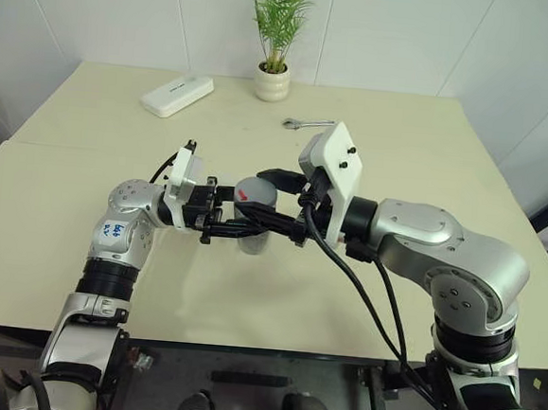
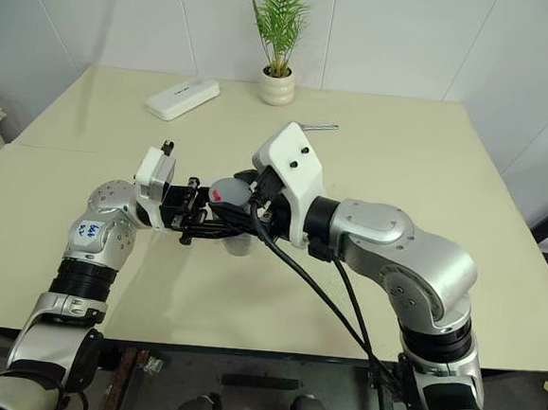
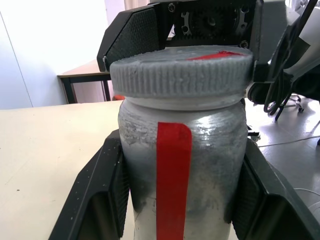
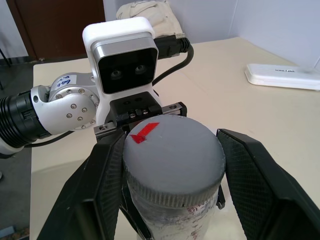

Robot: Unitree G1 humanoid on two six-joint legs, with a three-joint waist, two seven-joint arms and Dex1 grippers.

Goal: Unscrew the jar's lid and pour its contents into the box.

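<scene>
The jar (image 3: pixel 182 165), silvery-grey with a red stripe down its side, is held upright above the table (image 1: pixel 84 209). My left gripper (image 3: pixel 182 200) is shut on its body, one finger on each side. The ribbed grey lid (image 4: pixel 172 155), with a red mark on top, sits on the jar. My right gripper (image 4: pixel 172 185) comes from the opposite side and is shut on the lid's rim, its black fingers (image 3: pixel 132 37) flanking it. In the head views both grippers meet at the jar (image 1: pixel 252 241) over the table's middle. The box is out of view.
A flat white oblong case (image 1: pixel 176 95) lies at the far left of the table. A potted plant (image 1: pixel 271 81) stands at the far edge, and a metal wrench (image 1: pixel 304 124) lies to its right. The table's front edge runs just below my arms.
</scene>
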